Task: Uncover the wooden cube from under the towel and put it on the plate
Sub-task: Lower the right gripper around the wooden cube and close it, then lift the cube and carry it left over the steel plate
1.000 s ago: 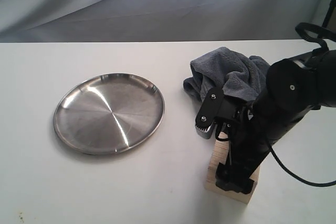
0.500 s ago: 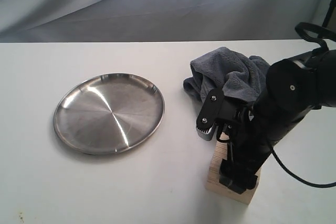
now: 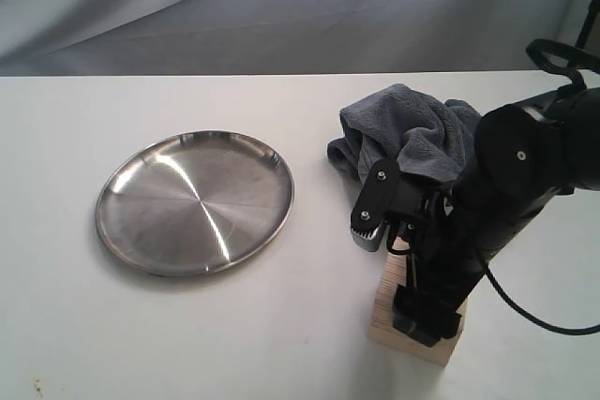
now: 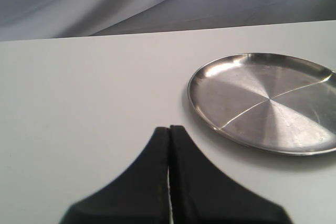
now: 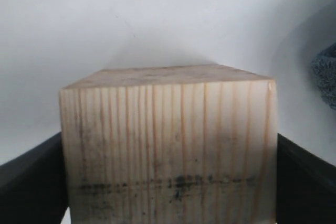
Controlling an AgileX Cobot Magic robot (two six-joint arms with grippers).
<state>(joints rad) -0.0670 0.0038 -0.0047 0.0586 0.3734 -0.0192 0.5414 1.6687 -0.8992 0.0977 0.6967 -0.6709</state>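
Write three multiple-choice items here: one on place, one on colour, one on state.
1. In the exterior view, where is the towel relative to the plate? A. on it B. right of it C. left of it
2. The wooden cube is: A. pale tan B. blue C. black
3. The right gripper is: A. open above the plate B. holding the towel C. shut on the wooden cube
Answers: 1 B, it lies apart, rightward; 2 A, light grained wood; 3 C, fingers press both its sides.
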